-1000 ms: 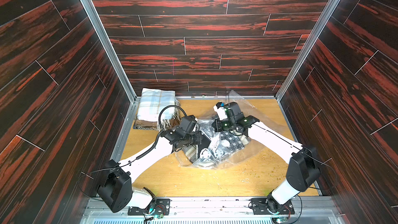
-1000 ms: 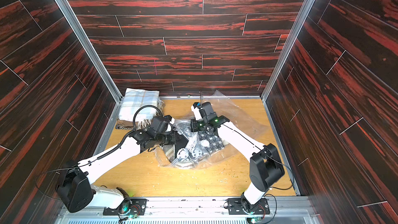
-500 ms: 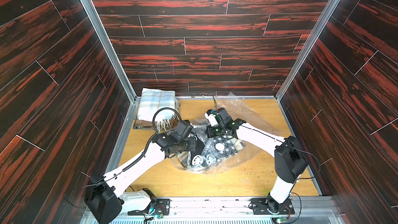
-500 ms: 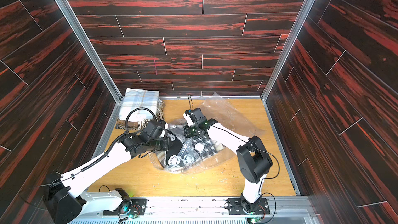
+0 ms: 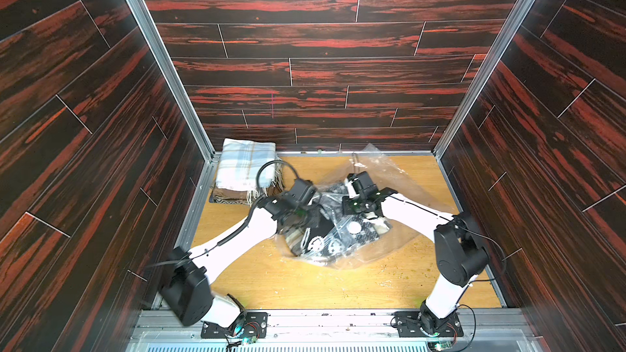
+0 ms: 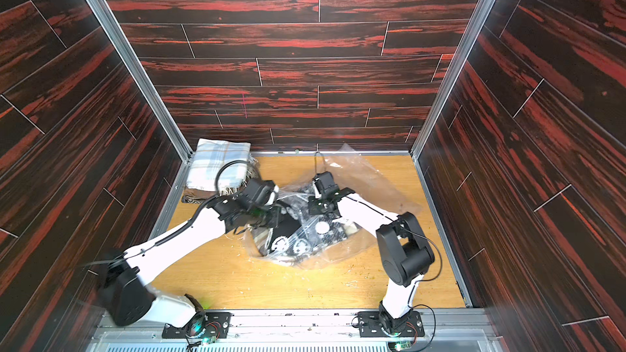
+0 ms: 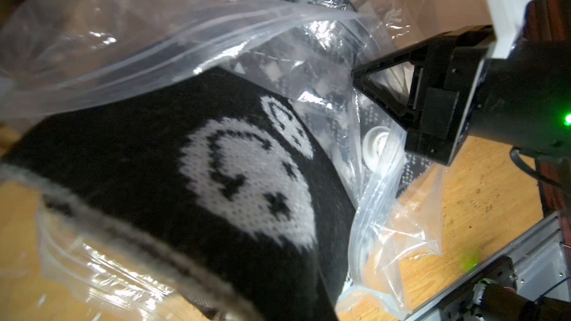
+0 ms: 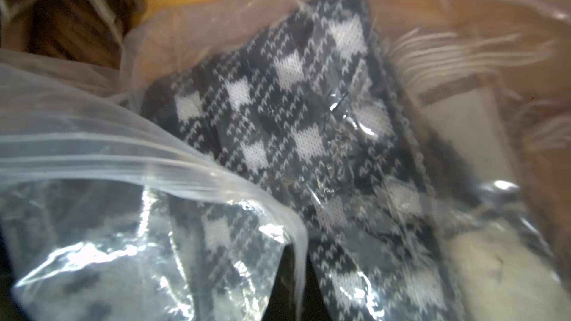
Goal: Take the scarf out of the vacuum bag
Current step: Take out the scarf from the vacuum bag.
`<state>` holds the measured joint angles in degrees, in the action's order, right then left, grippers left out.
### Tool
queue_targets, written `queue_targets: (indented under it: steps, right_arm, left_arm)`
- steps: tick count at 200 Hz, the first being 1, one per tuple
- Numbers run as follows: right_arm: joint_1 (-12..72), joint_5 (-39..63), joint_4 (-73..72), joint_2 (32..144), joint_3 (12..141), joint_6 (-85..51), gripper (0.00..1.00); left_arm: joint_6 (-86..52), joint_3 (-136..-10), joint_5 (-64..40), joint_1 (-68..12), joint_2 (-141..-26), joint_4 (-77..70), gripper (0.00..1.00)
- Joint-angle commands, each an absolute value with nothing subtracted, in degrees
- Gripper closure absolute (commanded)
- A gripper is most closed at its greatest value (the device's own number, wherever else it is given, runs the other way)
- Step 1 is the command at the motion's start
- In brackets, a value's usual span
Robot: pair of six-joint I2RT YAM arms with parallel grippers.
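**Scarf partly out of the bag mouth, an arm at each end**

In the far left corner a stack of folded plaid cloths [image 5: 245, 167] sits against the walls, just beside the left arm [image 5: 237, 238]. Its jaws are closed. They are hidden in the wrist view, but I judge they grip the black-and-white scarf [image 7: 185, 165], whose bare knit bulges out past the zip-seal edge [image 7: 173, 47]. The rest of the scarf lies inside the vacuum bag [image 5: 369, 255] in the middle of the surface, under the white valve [image 5: 354, 227]. Further right, the right arm [image 5: 413, 211] has its jaws pinched shut on the bag's film near the mouth.

From where I stand, the pull should go low and steady, away from the right jaws and along the bag's length. The right side should only anchor the film and keep the mouth from folding shut. Knit tends to drag on crinkled plastic, so a jerk would likely haul the whole bag along. The fringe deep in the bag could also catch.

The left is tight, with the cloth stack and the side wall close to that arm. Bare surface [image 5: 305, 286] lies on the near side, ahead of the front rail [image 5: 321, 320]. There is also a strip to the right of the bag, before the right wall [image 5: 525, 198].
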<state>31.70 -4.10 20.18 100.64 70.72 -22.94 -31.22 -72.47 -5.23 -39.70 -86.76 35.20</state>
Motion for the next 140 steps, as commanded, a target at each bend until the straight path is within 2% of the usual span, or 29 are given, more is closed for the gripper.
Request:
queue_targets:
  steps: [1, 63, 91, 140]
  right_arm:
    - [28.82, -7.04, 22.12, 97.67, 69.2, -23.41, 1.0]
    - [17.28, -8.44, 26.05, 90.8, 66.17, -21.12, 1.0]
    - [15.46, -8.92, 26.9, 88.48, 65.65, -20.07, 1.0]
    - [19.68, 5.36, 19.83, 85.65, 63.48, -16.11, 1.0]
  left_arm:
    - [-29.53, -77.6, -7.51, -41.17, -90.62, 31.16, 1.0]
    - [-27.9, -95.52, -9.67, -45.04, -106.82, 32.19, 1.0]
    - [-26.07, -102.61, -9.11, -45.07, -110.26, 37.43, 1.0]
    - [-21.01, -103.07, -2.67, -45.08, -110.28, 43.37, 1.0]
